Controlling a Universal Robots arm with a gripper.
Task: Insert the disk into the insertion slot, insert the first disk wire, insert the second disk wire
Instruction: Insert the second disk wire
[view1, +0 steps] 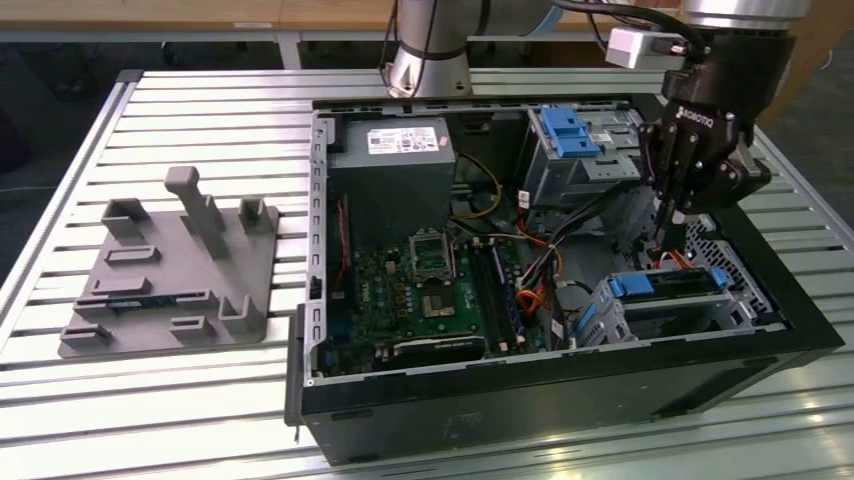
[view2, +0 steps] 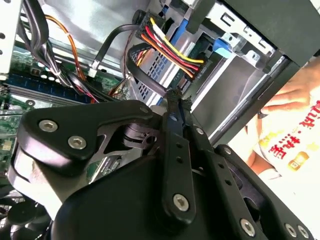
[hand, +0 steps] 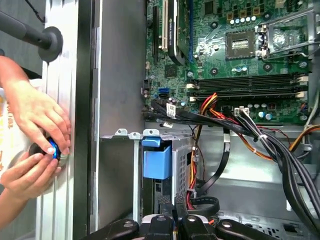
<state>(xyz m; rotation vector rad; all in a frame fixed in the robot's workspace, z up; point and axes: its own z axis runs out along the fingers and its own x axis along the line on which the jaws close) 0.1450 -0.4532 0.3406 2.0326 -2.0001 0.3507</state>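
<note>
Open computer case (view1: 534, 400) lies on its side on the slatted metal surface (view1: 174, 420), motherboard (view1: 434, 290) facing up. A grey moulded fixture (view1: 174, 270) sits on the surface at the exterior view's left, well apart from the case.

The disk (view1: 667, 285) is seated in the insertion slot (view1: 681, 315), in the case corner toward the exterior view's right; its blue caddy handle shows at the cage mouth. In the first wrist view the same blue handle (hand: 156, 160) sits between the cage's grey sheet-metal walls (hand: 125, 180). The taller bay with the blue latch (view1: 567, 130) stands further back in the case.

The gripper (view1: 671, 235) hangs directly above the disk's rear end, fingers pointing down. In the second wrist view its fingers (view2: 176, 125) are drawn together to a narrow tip at a black cable (view2: 145, 82), next to the bundle of red, yellow and orange power wires (view2: 170, 50). The gripper looks clenched; whether it actually pinches the cable or its plug I cannot tell.

Outside the case wall, a person's two hands (hand: 35, 135) hold a small blue and dark item (hand: 54, 149) between their fingers at the edge of the surface.
</note>
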